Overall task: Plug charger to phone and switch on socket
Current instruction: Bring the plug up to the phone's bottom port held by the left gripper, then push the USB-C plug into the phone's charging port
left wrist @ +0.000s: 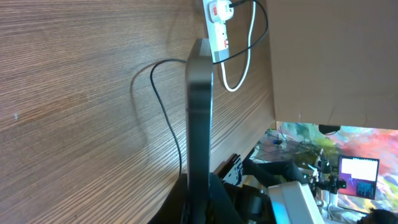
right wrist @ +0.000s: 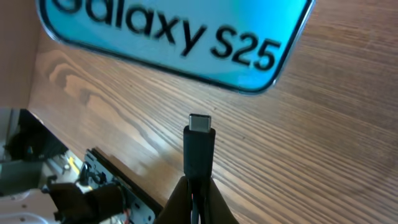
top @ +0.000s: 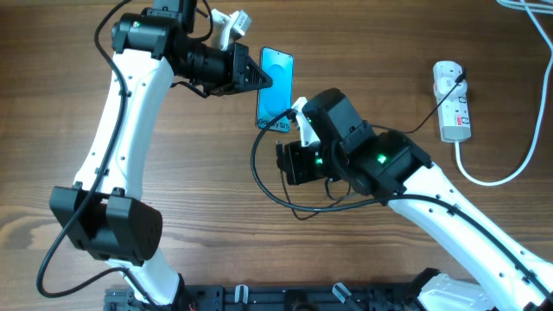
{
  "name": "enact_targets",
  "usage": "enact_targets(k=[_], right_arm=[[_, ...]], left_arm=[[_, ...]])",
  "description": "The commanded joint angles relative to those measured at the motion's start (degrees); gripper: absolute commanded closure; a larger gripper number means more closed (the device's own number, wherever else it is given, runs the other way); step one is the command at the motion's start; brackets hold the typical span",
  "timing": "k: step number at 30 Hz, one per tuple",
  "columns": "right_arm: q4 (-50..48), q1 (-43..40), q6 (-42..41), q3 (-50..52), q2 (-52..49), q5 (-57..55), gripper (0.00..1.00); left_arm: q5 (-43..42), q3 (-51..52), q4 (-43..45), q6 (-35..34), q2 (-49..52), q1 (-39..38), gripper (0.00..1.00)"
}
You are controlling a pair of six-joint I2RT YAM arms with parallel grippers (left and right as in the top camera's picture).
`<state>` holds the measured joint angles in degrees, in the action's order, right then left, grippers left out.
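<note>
Charger (right wrist: 199, 140) plug, pinched in right pincer (right wrist: 198, 194), points along its axis at phone (right wrist: 186, 31) bottom edge just ahead; left pincer (left wrist: 200, 194) pinches the phone.

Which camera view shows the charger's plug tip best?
Right wrist: the charger's plug tip fills the middle, sharp and close, held in the right pincer near the phone. Overhead shows the tip only small; left wrist shows only its cable.

Overhead: straight down, far. Wrist views: close, low, both sharing phone (right wrist: 174, 37) with overhead.
</note>
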<state>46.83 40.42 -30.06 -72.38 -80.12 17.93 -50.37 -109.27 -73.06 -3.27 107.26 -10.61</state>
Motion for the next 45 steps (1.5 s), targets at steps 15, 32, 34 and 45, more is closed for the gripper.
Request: enact_targets(k=[15,32,34,45], right_arm=[[-6.19,0.22,-4.66,-1.22,1.01,2.45,0.96],[-6.10,0.22,-7.67,-1.22,0.96,-1.18,0.96],[-6.29,0.22,-8.11,-1.22,0.96,-1.25,0.96],[-8.39,0.13,-10.60,-1.22,0.96,-2.80,0.96]], left_arm=[[-0.81,-0.07,1.70,-0.17,-0.22,-0.04,0.96],[-3.19,-0.07,0.66,-0.15,-0.22,-0.04,0.96],[-3.19,-0.07,0.63,-0.17,-0.22,-0.04,0.96],[-3.19,-0.07,-0.13,-0.15,-0.22,-0.04,0.96]])
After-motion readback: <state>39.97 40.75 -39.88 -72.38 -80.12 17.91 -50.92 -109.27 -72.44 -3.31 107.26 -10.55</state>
